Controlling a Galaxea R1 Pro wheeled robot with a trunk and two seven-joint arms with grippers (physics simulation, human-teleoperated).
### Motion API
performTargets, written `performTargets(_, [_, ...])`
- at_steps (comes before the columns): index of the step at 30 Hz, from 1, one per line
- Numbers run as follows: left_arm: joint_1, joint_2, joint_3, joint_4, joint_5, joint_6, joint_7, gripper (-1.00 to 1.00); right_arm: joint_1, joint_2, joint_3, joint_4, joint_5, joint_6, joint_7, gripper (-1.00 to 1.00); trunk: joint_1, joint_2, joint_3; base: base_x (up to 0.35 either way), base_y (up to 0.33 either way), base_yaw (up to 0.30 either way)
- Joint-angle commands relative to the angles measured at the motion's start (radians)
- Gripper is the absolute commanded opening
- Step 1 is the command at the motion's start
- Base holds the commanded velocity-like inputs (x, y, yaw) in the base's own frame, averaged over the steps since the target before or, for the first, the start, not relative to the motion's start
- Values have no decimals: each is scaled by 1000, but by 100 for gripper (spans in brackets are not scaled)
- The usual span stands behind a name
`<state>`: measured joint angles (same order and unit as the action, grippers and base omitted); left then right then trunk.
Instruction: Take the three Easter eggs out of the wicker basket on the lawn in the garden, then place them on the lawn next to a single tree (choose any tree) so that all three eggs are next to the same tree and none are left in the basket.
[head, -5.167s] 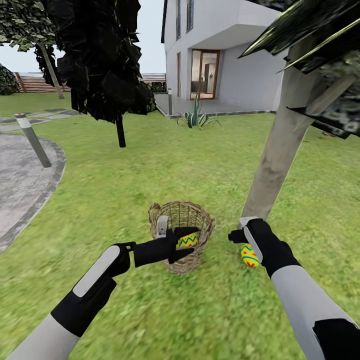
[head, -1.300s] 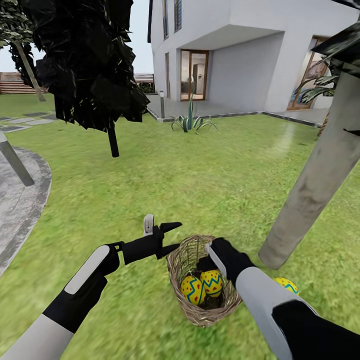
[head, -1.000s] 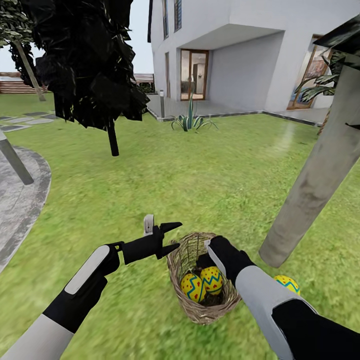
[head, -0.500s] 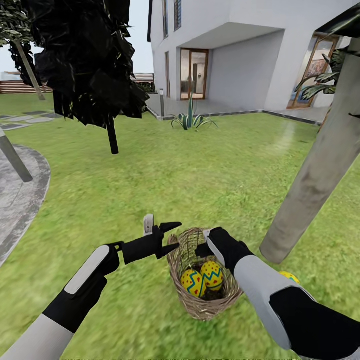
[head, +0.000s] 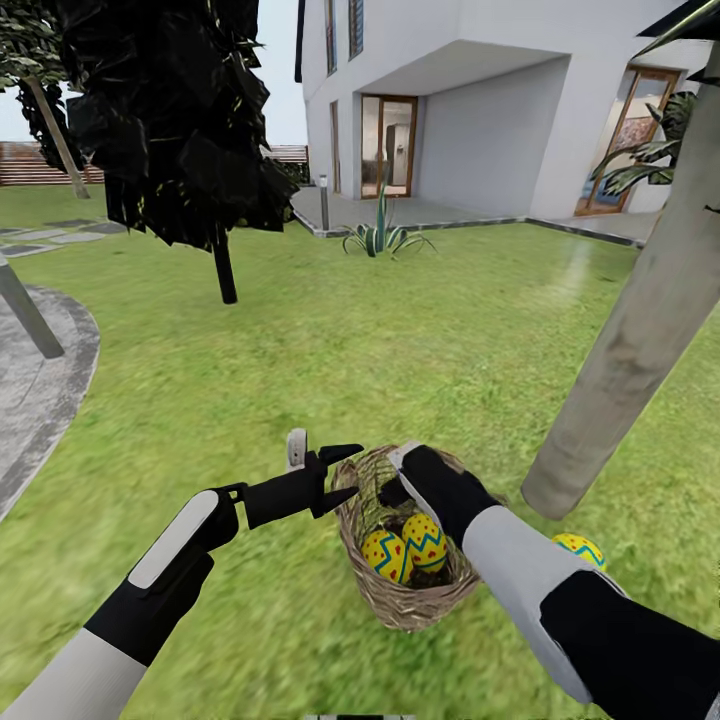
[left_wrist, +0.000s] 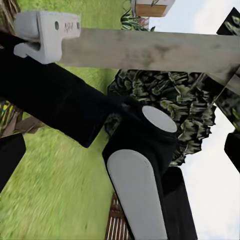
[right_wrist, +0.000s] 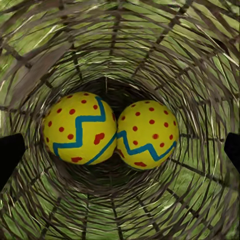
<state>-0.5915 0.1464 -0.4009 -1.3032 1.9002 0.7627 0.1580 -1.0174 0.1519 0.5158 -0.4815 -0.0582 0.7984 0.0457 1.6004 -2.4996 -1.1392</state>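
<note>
Right gripper (head: 392, 487): poised over the wicker basket's mouth; in the right wrist view its dark fingertips (right_wrist: 10, 156) sit at opposite edges, jaws apart, holding nothing.
Left gripper (head: 345, 472): at the basket's 9 o'clock, just outside the rim; fingers spread, empty.
Wicker basket (head: 400, 598): on the lawn (head: 300, 370), at 6 o'clock in the head view.
Eggs in basket: two Easter eggs side by side at the bottom, touching, one (right_wrist: 80, 129) beside the other (right_wrist: 146, 134).
Third egg (head: 580, 549): on the grass at the basket's 3 o'clock, just beside the tree's foot.
Tree (head: 640, 340): pale trunk rising at 2 o'clock.
Dark-trunked tree (head: 225, 270): well beyond, 11 o'clock.
House (head: 480, 110): farthest, 12 o'clock.
</note>
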Motion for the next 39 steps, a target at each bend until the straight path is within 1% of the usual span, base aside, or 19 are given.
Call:
performTargets(1, [-1, 1, -1, -1, 11, 0, 9, 100, -4, -3, 30, -11, -4, 8, 15, 100, 0, -1, -5, 0, 0, 0])
performTargets(3, [-1, 1, -1, -2, 11, 1, 9, 100, -33, -13, 110, -31, 3, 17, 91, 100, 1, -1, -13, 0, 0, 0])
performTargets(4, [-1, 1, -1, -2, 11, 1, 9, 100, -52, -18, 142, -34, 11, 20, 138, 100, 2, -1, -16, 0, 0, 0])
performTargets(5, [-1, 1, -1, -2, 11, 1, 9, 100, -76, -24, 174, -34, 30, 20, 217, 100, 2, -2, -20, 0, 0, 0])
performTargets(6, [-1, 1, -1, -2, 11, 1, 9, 100, -91, -34, 191, -36, 63, 18, 295, 100, 3, -2, -24, 0, 0, 0])
performTargets(7, [-1, 1, -1, -2, 11, 1, 9, 100, -97, -42, 198, -39, 95, 18, 341, 100, 3, -2, -28, 0, 0, 0])
performTargets(8, [-1, 1, -1, -2, 11, 1, 9, 100, -102, -48, 204, -42, 155, 15, 399, 100, 3, -2, -32, 0, 0, 0])
performTargets(10, [-1, 1, -1, -2, 11, 1, 9, 100, -105, -52, 207, -44, 240, 5, 458, 100, 4, -3, -40, 0, 0, 0])
performTargets(11, [-1, 1, -1, -2, 11, 1, 9, 100, -105, -53, 206, -45, 258, 3, 471, 100, 5, -3, -44, 0, 0, 0])
performTargets(12, [-1, 1, -1, -1, 11, 1, 9, 100, -106, -55, 204, -46, 300, -4, 501, 100, 5, -3, -47, 0, 0, 0])
performTargets(14, [-1, 1, -1, -1, 11, 1, 9, 100, -107, -57, 203, -46, 326, -9, 526, 100, 6, -4, -55, 0, 0, 0])
performTargets(19, [-1, 1, -1, -1, 11, 1, 9, 100, -107, -58, 204, -33, 344, -22, 545, 100, 8, -5, -74, 0, 0, 0])
performTargets(26, [-1, 1, -1, -1, 11, 1, 9, 100, -107, -60, 206, -29, 344, -30, 550, 100, 12, -7, -102, 0, 0, 0])
performTargets(29, [-1, 1, -1, -1, 11, 1, 9, 100, -107, -64, 207, -28, 345, -56, 583, 100, 13, -7, -113, 0, 0, 0])
performTargets(30, [-1, 1, -1, -1, 11, 1, 9, 100, -107, -70, 206, -28, 346, -71, 606, 100, 13, -8, -117, 0, 0, 0])
performTargets(31, [-1, 2, -1, -2, 11, 1, 9, 100, -108, -89, 206, -28, 346, -95, 661, 100, 14, -8, -121, 0, 0, 0])
performTargets(33, [-1, 2, 0, -2, 11, 1, 9, 100, -108, -109, 206, -28, 347, -109, 714, 100, 15, -8, -129, 0, 0, 0])
performTargets(37, [-1, 2, 0, -2, 11, 1, 9, 100, -108, -122, 207, -29, 346, -114, 739, 100, 16, -9, -144, 0, 0, 0])
performTargets(39, [-1, 2, 0, -2, 11, 1, 9, 100, -109, -136, 207, -30, 348, -115, 744, 100, 17, -10, -152, 0, 0, 0])
